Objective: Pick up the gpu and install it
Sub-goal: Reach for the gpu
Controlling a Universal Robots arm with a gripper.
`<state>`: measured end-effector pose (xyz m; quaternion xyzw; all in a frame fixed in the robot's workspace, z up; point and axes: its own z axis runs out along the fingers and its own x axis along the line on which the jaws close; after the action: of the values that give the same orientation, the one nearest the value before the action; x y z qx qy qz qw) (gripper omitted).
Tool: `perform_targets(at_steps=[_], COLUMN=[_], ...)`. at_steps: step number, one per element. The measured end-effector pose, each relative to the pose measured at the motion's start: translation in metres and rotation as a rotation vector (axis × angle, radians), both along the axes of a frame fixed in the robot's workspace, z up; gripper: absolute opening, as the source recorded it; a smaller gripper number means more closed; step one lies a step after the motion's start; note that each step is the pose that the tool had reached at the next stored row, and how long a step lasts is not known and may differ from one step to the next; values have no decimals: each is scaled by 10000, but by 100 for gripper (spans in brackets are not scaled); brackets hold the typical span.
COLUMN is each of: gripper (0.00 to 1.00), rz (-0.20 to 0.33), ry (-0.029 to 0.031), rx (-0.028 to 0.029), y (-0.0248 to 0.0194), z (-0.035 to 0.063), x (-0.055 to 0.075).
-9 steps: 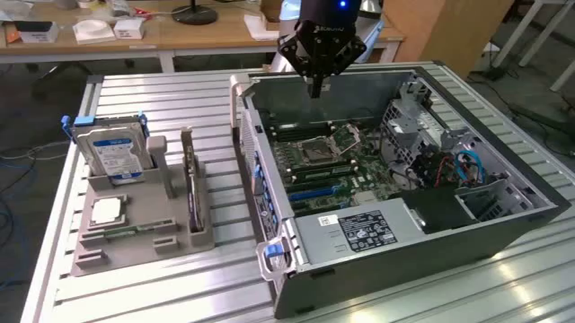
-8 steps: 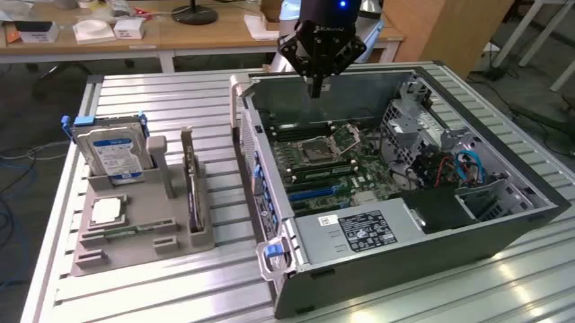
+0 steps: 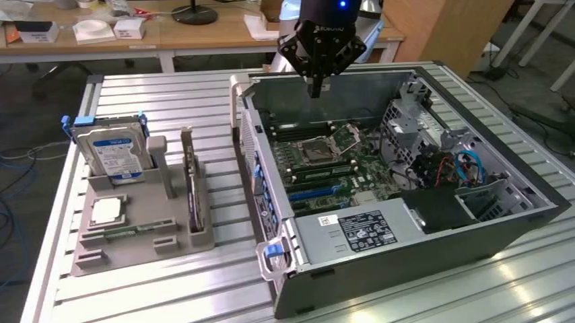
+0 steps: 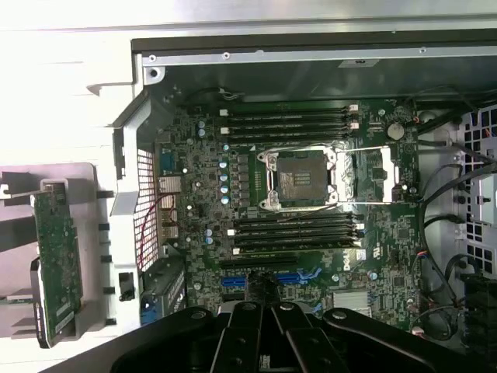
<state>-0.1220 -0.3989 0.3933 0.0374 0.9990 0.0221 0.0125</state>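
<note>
Ribbed, softly gleaming metal is being shown by the bench (image 3: 161, 101); matt grey plastic by the holder (image 3: 134, 245); smooth green circuit board by the gpu (image 4: 56, 260).

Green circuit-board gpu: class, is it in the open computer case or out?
Out: the thin green gpu stands on edge in the grey holder beside the dark computer case.

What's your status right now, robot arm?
Gripper shut, empty, over the open case. The gpu upright in gray holder, untouched. Nothing covering it.
</note>
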Motion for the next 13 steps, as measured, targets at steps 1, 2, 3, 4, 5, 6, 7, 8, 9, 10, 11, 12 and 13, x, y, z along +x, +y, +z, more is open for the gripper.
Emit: perform_targets(at_steps=[1,2,3,4,5,6,7,8,9,10,11,12,13], gripper=[10,10,10,10,10,10,10,10,10,10,10,10,10], rz=[-1,0,-2,-1,0,-1,-1,-1,0,-1,-1,0,0], ry=[0,0,0,0,0,1,1,0,0,1,-1,0,0], rx=[0,0,0,0,1,0,-1,0,0,0,1,1,0], y=[0,0,0,0,0,0,-1,0,0,0,0,0,0], z=[0,0,0,0,0,0,1,0,0,0,0,0,0], x=[-2,-3,-7,-9,-11,-18,-29,-39,-52,-67,-72,-73,-78])
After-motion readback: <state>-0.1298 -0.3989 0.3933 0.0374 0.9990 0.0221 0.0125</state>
